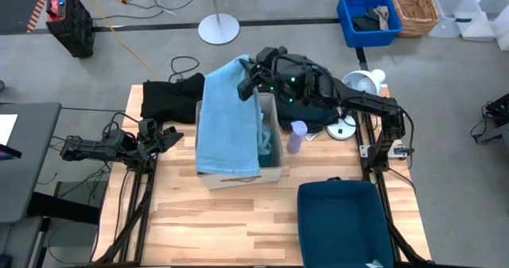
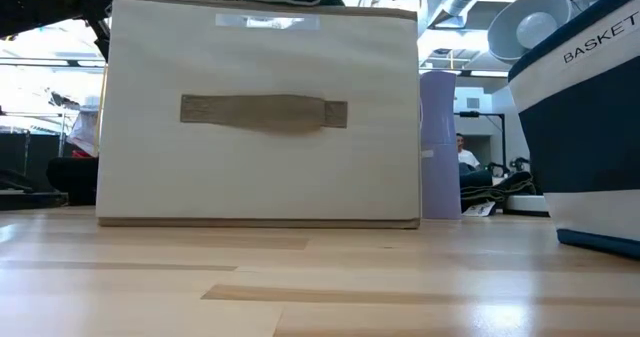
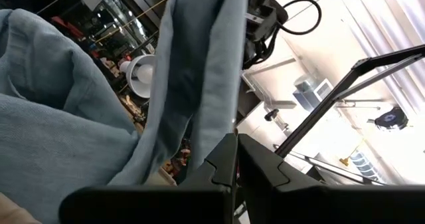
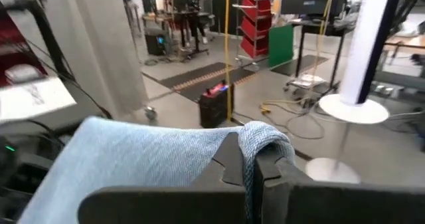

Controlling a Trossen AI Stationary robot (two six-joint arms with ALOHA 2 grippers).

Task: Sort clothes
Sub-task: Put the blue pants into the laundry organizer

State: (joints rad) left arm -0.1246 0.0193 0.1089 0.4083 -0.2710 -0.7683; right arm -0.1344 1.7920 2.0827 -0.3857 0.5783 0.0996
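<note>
While the right hand (image 1: 245, 88) pinches its edge, the pale blue-grey garment (image 1: 229, 125) drapes over the beige box (image 1: 238, 178).

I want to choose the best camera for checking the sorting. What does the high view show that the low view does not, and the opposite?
Only the high view shows the right hand shut on the pale blue garment draped over the box. The low view shows the box's front handle strap more plainly. Both show the beige box, the purple bottle and the navy bin.
</note>
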